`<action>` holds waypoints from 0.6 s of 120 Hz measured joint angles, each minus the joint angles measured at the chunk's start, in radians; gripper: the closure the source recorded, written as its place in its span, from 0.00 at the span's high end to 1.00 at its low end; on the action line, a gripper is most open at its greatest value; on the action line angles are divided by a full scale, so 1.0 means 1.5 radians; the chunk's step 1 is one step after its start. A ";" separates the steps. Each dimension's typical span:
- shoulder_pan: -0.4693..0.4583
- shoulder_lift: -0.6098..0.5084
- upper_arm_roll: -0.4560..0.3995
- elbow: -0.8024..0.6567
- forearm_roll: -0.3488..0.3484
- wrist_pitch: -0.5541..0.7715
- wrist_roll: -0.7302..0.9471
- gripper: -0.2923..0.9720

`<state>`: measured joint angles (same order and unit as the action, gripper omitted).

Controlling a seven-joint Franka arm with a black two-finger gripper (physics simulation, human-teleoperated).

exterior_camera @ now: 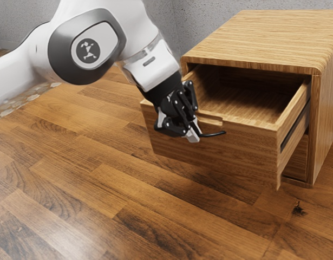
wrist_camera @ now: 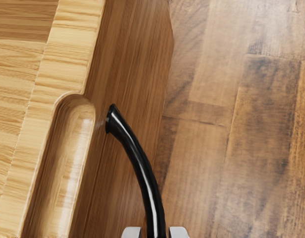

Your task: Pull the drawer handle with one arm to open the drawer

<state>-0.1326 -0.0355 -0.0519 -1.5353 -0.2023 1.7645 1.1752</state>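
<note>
Nearest: wood-plank floor (exterior_camera: 101,211). On it is a small dark speck (exterior_camera: 299,209), at 4 o'clock of the drawer front (exterior_camera: 226,154) in the exterior view; can't tell what it is. Next back: gripper (exterior_camera: 194,134) clenched on the black drawer handle (exterior_camera: 213,133). In the wrist view the handle runs down between the two silver fingertips (wrist_camera: 131,232), with contact on both sides as far as I can read it. The handle pokes out at 3 o'clock from the gripper, off the drawer front. Drawer (exterior_camera: 293,116) stands well out of the cabinet (exterior_camera: 274,38), and its inside is bare where visible. My read: the pull is mostly or fully done, leaving at most a little more travel, then let go. Unclear: whether the drawer is at its end stop, the handle's mount behind the gripper, and whatever sits under the drawer at the cabinet's 5 o'clock, mostly covered by the drawer's side.
</note>
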 joint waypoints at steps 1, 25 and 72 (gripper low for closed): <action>0.000 -0.001 0.000 -0.001 0.000 0.000 0.000 0.20; 0.000 -0.021 0.000 -0.025 -0.002 0.002 -0.006 0.22; 0.004 -0.060 0.001 -0.062 -0.006 0.005 -0.014 0.24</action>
<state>-0.1270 -0.1258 -0.0499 -1.6281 -0.2120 1.7715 1.1542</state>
